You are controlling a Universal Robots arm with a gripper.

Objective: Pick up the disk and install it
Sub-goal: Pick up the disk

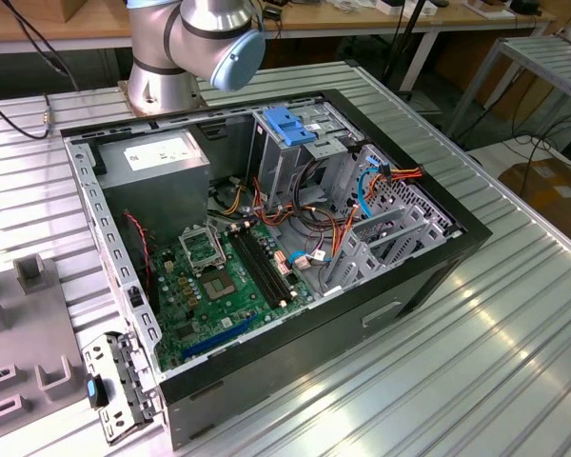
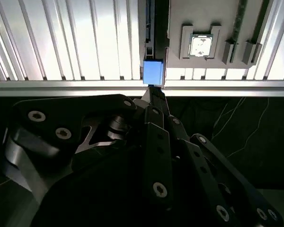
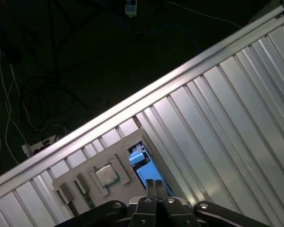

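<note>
The gripper (image 2: 153,92) has its two thin fingertips drawn together, with barely a dark line between them in both wrist views. They hover well above the disk (image 2: 153,72). They pinch no part of it.

All I see of the disk is its blue plastic edge, standing in a slot of a grey holder plate (image 2: 203,14). Just beside that slot a square silver chip (image 2: 201,46) lies in its own recess in the same plate. The first wrist view has the same group: gripper (image 3: 155,185), blue disk edge (image 3: 141,166), chip (image 3: 106,175) and holder plate (image 3: 116,158), all but the gripper on the ribbed metal table (image 3: 227,118), near its rim.

In the middle of the exterior view an open computer case (image 1: 314,333) lies on the table (image 1: 514,362). Its green circuit board (image 1: 219,286) faces up. A grey power box (image 1: 157,157) sits toward the exterior view's upper left. A blue latch (image 1: 287,124) tops the metal drive cage near the top centre. The arm's base (image 1: 186,48) stands behind the case, at the top of the frame.
</note>
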